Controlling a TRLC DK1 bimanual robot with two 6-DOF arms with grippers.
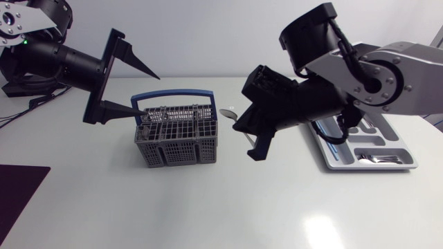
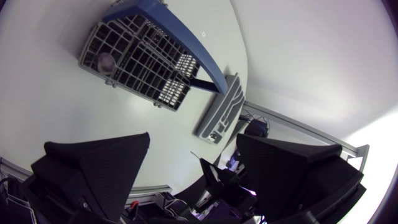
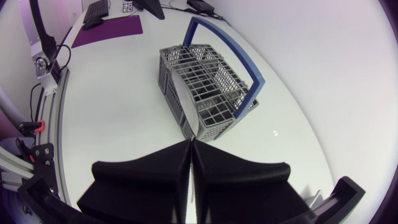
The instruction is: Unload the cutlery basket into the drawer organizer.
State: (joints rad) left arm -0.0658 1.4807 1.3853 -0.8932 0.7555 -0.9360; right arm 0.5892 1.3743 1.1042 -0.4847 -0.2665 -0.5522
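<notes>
The grey cutlery basket [image 1: 177, 135] with a blue handle [image 1: 173, 95] stands left of the table's middle and still has a piece of cutlery in its left end. My left gripper [image 1: 151, 95] hangs open just above the basket's left end, its fingers [image 2: 93, 168] wide apart and the basket [image 2: 140, 59] ahead of them. My right gripper [image 1: 259, 148] is shut [image 3: 190, 146] in the air to the right of the basket. A thin silvery piece [image 1: 230, 114] is held in it. The grey drawer organizer [image 1: 408, 163] lies at the right, partly behind my right arm.
Some cutlery lies in the organizer's front compartment [image 1: 379, 158]. A dark purple mat [image 1: 17, 200] lies at the table's front left corner. The organizer [image 2: 221, 115] also shows beyond the basket in the left wrist view.
</notes>
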